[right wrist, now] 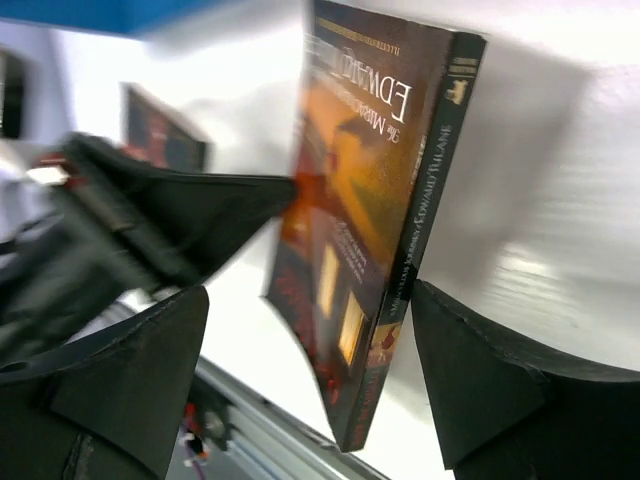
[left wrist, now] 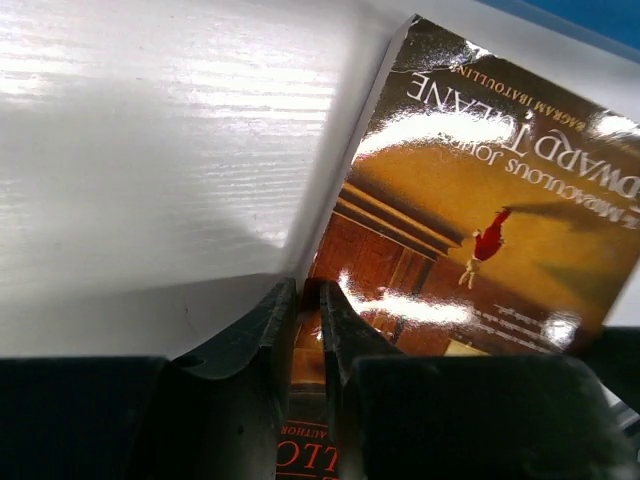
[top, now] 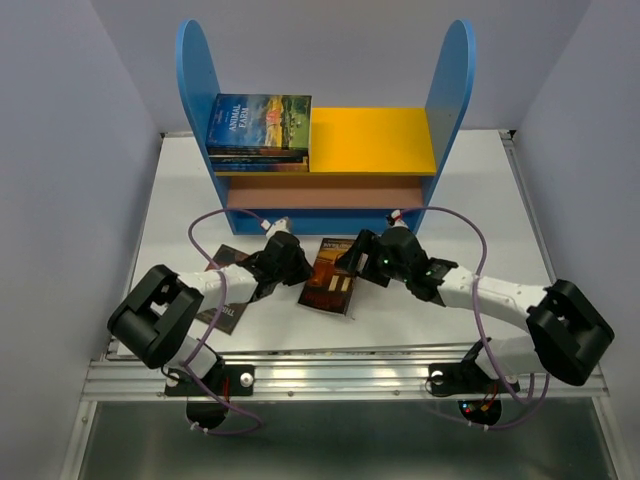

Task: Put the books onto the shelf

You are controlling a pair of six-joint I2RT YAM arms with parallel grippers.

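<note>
Part of a dark book (top: 228,316) shows at 8 o'clock from the middle of the table (top: 480,200). The left arm (top: 215,285) lies across it, so we cannot read its title.

Just to its right, the left gripper (left wrist: 308,290) is clenched on the 9 o'clock edge of the orange-brown book (top: 330,280) at the table's centre. That book is raised. In the left wrist view glare whitens much of its cover.

At 3 o'clock of the book the right gripper (right wrist: 310,295) stands released, one finger on either side of it. The right wrist view is blurred, and we cannot tell whether the spine touches the right finger.

At 12 o'clock the shelf (top: 195,80) holds a stack of books (top: 258,128) on the left half of its yellow top board (top: 375,140); we cannot count them surely. Its middle board (top: 320,192) shows only as a thin brown strip.
</note>
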